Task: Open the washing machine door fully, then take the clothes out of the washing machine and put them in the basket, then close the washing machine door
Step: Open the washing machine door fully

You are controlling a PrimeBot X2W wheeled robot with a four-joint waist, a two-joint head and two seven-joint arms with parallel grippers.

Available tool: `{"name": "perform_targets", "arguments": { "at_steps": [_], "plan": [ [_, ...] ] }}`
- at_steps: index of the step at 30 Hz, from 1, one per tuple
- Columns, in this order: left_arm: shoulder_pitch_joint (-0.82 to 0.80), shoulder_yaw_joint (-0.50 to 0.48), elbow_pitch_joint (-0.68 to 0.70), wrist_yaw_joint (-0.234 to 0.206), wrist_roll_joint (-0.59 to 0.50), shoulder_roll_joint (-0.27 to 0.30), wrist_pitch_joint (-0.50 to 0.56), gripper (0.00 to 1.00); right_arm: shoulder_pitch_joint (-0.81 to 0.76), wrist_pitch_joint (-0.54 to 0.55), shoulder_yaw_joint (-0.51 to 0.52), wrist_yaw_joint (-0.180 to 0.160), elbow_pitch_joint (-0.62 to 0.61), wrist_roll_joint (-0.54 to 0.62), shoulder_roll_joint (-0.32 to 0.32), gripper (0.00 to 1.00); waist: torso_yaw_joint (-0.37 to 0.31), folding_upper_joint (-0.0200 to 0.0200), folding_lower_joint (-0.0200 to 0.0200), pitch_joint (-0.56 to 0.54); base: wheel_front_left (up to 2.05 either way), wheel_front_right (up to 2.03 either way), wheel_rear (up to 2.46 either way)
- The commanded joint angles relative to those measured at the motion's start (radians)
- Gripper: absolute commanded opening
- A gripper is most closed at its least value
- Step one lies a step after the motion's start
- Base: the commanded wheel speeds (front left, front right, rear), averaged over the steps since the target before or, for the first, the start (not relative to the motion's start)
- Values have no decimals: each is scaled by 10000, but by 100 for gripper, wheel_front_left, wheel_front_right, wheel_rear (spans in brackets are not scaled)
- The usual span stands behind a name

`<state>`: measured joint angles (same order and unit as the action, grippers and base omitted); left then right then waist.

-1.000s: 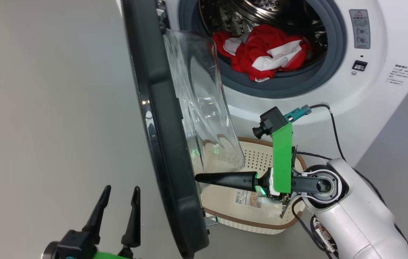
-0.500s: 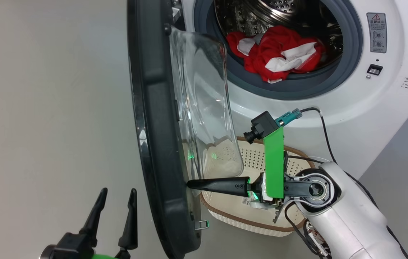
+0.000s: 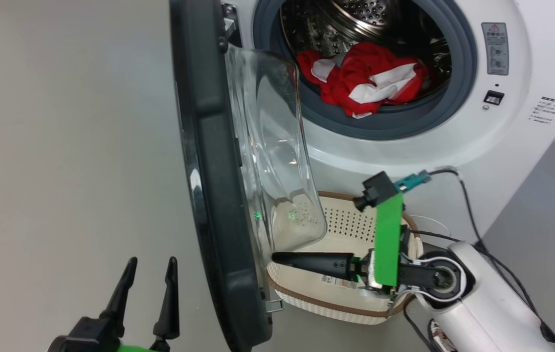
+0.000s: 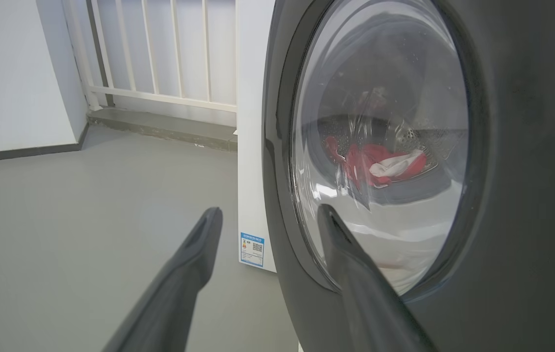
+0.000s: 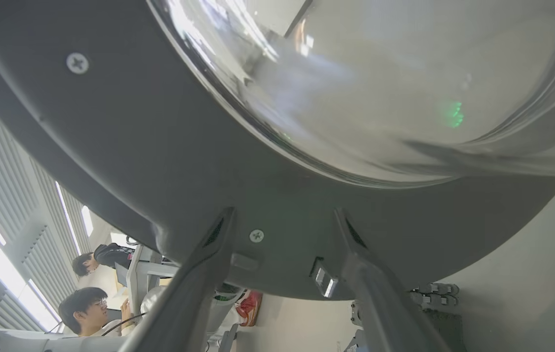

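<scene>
1. The washing machine door (image 3: 209, 171), rigid, hinged and probably heavy, stands partly open, its inner frame just ahead of the right tool (image 3: 277, 256). Push on the dark frame, not the glass.
2. The right tool's fingers are apart and empty; the basket (image 3: 336, 303) lies beneath it.
3. The left tool (image 3: 153, 260), fingers apart, is at the door's outer side.
4. The clothes (image 3: 355, 80), soft and light, lie in the washing machine (image 3: 517, 146), well beyond both tools.

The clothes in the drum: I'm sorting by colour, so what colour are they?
The clothes are red with white bands, best seen in the head view.
</scene>
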<state>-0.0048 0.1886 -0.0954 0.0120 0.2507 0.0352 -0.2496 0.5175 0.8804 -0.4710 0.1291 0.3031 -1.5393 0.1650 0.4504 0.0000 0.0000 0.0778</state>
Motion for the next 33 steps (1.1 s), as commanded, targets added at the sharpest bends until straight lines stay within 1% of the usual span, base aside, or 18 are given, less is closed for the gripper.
{"name": "perform_targets", "arguments": {
  "at_steps": [1,11,15,21,25,33],
  "plan": [
    [-190,-377,180,-23,-7,150,-122,100,-79,-111,-24,16,-230,93,-58,100,-56,0,0,-26,0,0,0],
    [-184,-636,81,59,-105,150,-122,100,-679,-1355,63,16,-84,546,536,100,-461,0,0,-119,0,0,0],
    [-162,-765,64,71,-130,150,-122,100,-945,-2041,-45,16,-17,855,764,100,-637,0,0,-144,0,0,0],
    [-35,-933,110,60,-149,150,-122,100,-1416,-3246,-449,16,88,1478,1275,100,-907,0,0,-193,0,0,0],
    [50,-992,123,54,-144,150,-122,100,-1714,-4117,-697,16,58,1657,1611,100,-1017,0,0,-234,0,0,0],
    [263,-1095,137,24,-106,150,-122,100,-1873,-6341,-1162,16,-231,2078,2258,100,-1189,0,0,-328,0,0,0]
  ]
}}
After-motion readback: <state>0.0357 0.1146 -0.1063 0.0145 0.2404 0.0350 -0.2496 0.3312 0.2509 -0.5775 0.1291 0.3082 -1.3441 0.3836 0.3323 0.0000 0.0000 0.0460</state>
